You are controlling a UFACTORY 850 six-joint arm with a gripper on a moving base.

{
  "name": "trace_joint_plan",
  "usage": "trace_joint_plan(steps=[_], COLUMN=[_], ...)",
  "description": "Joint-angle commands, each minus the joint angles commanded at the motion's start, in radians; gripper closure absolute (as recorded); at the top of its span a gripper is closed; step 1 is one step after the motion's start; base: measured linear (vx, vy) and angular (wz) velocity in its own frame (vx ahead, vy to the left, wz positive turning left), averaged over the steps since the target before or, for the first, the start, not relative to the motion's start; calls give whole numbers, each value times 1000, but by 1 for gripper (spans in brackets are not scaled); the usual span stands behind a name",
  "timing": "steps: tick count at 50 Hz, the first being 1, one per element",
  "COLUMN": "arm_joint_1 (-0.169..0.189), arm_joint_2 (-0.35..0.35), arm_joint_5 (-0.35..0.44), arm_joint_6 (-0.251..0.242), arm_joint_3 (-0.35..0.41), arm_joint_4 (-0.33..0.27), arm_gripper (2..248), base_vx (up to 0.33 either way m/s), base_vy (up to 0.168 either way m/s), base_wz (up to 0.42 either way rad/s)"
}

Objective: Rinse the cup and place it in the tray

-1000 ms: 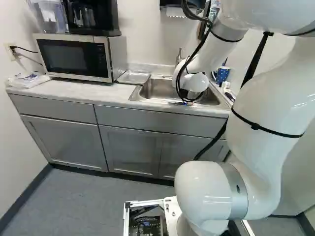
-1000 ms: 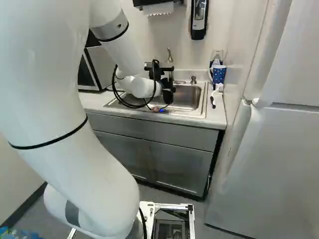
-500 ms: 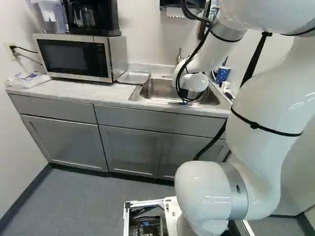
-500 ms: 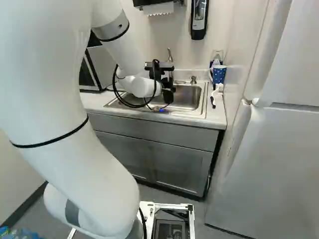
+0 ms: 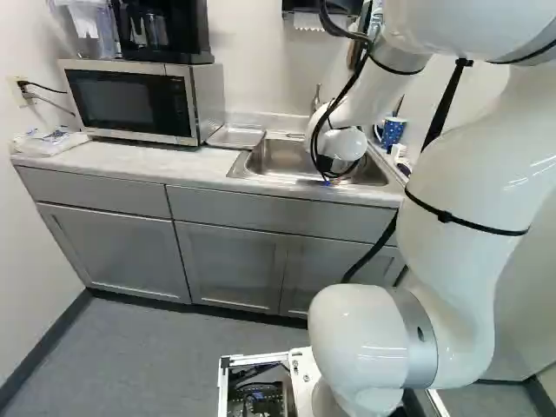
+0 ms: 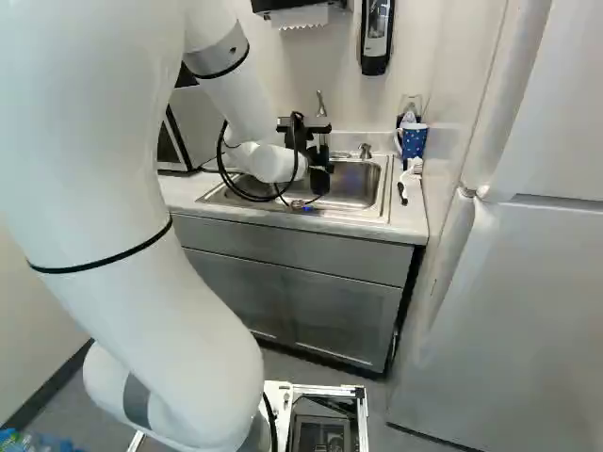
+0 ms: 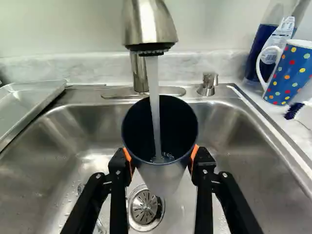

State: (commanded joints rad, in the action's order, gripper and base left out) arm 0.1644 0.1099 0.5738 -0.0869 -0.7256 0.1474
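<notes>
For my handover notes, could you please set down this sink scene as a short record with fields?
claw: shut on the cup, one finger on each side
cup: over the sink, mouth up, dark inside
faucet: running
water: falling into the cup
tray: beside the sink, cup not yet in it
mug: blue with coloured dots, on the counter

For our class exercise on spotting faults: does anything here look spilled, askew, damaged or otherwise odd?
One small thing: the drain strainer seems to sit off-centre, with a dark gap along one side. Otherwise nothing stands out: water falls inside the cup held by the gripper.
</notes>
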Motion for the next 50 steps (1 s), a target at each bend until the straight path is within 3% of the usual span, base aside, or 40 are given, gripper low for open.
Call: trace_joint_plan(steps=[50], arm_joint_1=[0], arm_joint_2=[0], arm_joint_5=[0], arm_joint_6=[0], arm_joint_3=[0], arm_joint_4=[0], arm_gripper=[126], base_vx=[0], base_vy=[0], base_wz=[0])
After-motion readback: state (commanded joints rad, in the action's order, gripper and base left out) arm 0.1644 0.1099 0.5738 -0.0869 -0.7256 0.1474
